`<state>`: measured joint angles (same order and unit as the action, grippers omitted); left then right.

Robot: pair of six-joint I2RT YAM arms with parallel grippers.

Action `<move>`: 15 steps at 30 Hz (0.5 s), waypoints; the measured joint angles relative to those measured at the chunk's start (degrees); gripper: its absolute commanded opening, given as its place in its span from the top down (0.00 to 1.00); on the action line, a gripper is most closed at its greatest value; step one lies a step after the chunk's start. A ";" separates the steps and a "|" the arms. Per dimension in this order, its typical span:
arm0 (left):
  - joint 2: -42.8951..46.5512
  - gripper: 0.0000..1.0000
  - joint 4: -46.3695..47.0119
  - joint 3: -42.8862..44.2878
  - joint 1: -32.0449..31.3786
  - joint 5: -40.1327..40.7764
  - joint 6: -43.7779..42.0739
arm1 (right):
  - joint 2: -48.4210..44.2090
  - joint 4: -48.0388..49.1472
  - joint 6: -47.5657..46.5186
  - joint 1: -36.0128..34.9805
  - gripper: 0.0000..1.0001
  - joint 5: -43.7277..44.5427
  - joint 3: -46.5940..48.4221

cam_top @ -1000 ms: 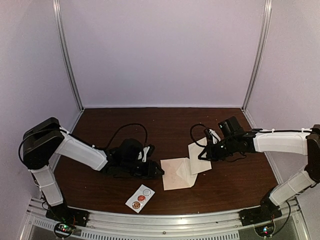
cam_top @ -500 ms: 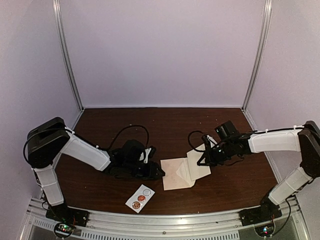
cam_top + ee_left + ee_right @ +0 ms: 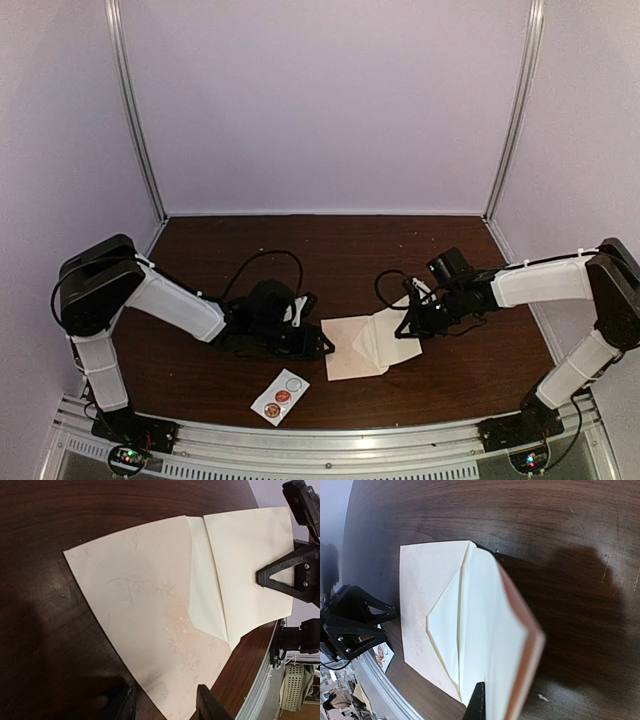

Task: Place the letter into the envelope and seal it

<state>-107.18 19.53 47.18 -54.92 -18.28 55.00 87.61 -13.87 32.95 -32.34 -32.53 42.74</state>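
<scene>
The envelope point(image 3: 145, 610) is pictured lying flat near the middle of the dark wooden surface point(image 3: 330, 250), with its pointed flap point(image 3: 205, 595) opened out toward the right arm. A cream letter point(image 3: 490, 640) is laid overlapping that flap. Its right-hand edge is raised off the surface where it is gripped by the right claw point(image 3: 410, 322), which is clenched on the paper. Only one of that claw's fingers point(image 3: 477, 702) is shown by its wrist camera, the other being hidden behind the lifted sheet. The left claw point(image 3: 165, 705) is positioned low at the envelope's opposite edge, released, its fingers parted and a corner of the envelope lying between them. A white sticker strip point(image 3: 280, 397) with three round stickers is seen near the envelope, toward the arm bases.
</scene>
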 measured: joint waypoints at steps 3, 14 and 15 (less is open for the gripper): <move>-0.13 0.58 0.07 0.09 -0.07 -0.13 0.00 | 0.11 0.02 0.00 0.00 1.00 0.00 0.00; -0.28 0.59 0.22 0.11 -0.07 -0.85 0.00 | 2.12 0.35 0.31 -0.39 1.00 -0.22 0.00; -0.28 0.59 0.24 0.11 -0.07 -0.90 0.00 | 2.32 0.37 0.42 -0.44 1.00 -0.26 0.00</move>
<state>-107.46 19.77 47.29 -54.98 -19.18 55.00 89.93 -13.50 33.36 -32.77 -32.80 42.74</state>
